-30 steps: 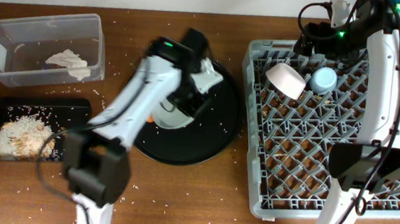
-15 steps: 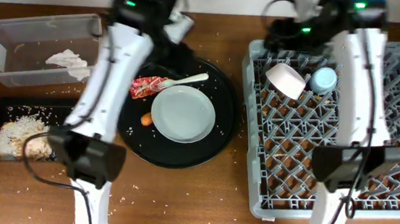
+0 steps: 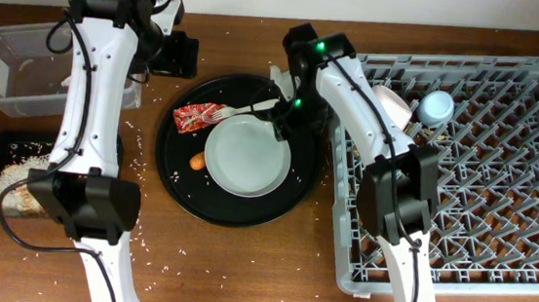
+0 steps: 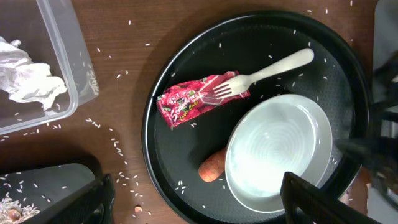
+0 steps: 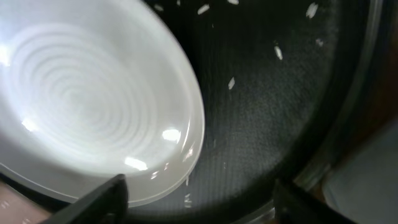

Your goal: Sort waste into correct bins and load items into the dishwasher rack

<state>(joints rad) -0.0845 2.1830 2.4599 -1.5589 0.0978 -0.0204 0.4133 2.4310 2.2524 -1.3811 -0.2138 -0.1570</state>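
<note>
The pale plate (image 3: 247, 156) lies on the round black tray (image 3: 290, 197). Beside it are the white fork (image 3: 251, 108), the red wrapper (image 3: 197, 117) and the orange carrot (image 3: 197, 161). My right gripper (image 3: 288, 109) hangs open low over the plate's (image 5: 93, 106) back right rim, which lies between its fingers (image 5: 106, 199). My left gripper (image 3: 180, 57) stands open and empty at the back, between the tub and the round tray, looking down on the fork (image 4: 267, 71), wrapper (image 4: 199, 99) and carrot (image 4: 213, 165). The napkin (image 4: 25, 78) lies in the clear tub (image 3: 2, 74).
The grey dishwasher rack (image 3: 472, 188) fills the right side, with the cream bowl (image 3: 393, 105) and blue cup (image 3: 437, 107) at its back left. The flat black tray (image 3: 10, 148) with rice sits front left. Rice grains are scattered on the wood.
My left arm has lifted off the round tray and swung back left beside the tub, opening. My right arm has come from the rack's back edge down to the plate's rim.
</note>
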